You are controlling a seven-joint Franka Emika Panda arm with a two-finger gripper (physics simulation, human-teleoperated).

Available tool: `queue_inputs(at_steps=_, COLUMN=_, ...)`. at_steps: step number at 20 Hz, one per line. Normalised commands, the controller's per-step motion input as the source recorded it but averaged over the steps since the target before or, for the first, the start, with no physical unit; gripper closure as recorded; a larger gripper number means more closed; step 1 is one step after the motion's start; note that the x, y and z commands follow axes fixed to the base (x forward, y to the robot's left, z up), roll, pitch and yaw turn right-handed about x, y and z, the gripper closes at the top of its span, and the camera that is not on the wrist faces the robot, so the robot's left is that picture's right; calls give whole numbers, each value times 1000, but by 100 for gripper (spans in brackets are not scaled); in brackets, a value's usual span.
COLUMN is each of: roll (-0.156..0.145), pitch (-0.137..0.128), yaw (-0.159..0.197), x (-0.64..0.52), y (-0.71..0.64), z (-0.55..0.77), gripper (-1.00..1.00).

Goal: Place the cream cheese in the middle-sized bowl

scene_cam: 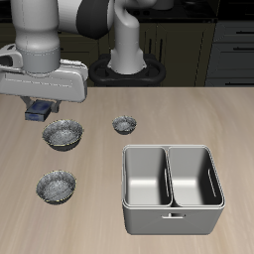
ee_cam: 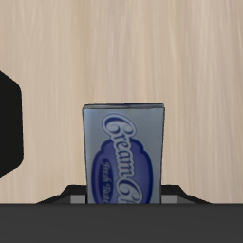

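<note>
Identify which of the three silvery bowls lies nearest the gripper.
The bowl directly beside the gripper. The smallest bowl sits nearer the tray; the third bowl lies nearer the table's front.

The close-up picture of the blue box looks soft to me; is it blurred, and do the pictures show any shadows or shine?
Wrist view: the cream cheese is slightly soft, its label lettering fuzzy but readable, and the wood grain behind is smeared. Exterior view: evenly lit, with faint shadows under the middle-sized bowl; the bowls' crinkled insides glint in patches, and the steel double tray shows smooth pale sheen.
</note>
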Motion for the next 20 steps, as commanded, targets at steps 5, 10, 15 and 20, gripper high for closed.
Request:
queue_inputs(at_steps=5, roll=11, pitch=-20, yaw=9, x=228, y=26, z=-23, gripper=100)
queue_inputs(at_steps=10, roll=-19, pitch=-5, yaw=4, x=190, y=-48, z=-117, gripper=100)
queue_inputs(at_steps=15, roll=-7, pitch=-5, yaw=-5, x=39, y=-46, z=-114, gripper=100)
queue_inputs(at_steps=20, roll=-23, pitch=3, yaw=-1, x=64, y=-109, z=-290, gripper=100)
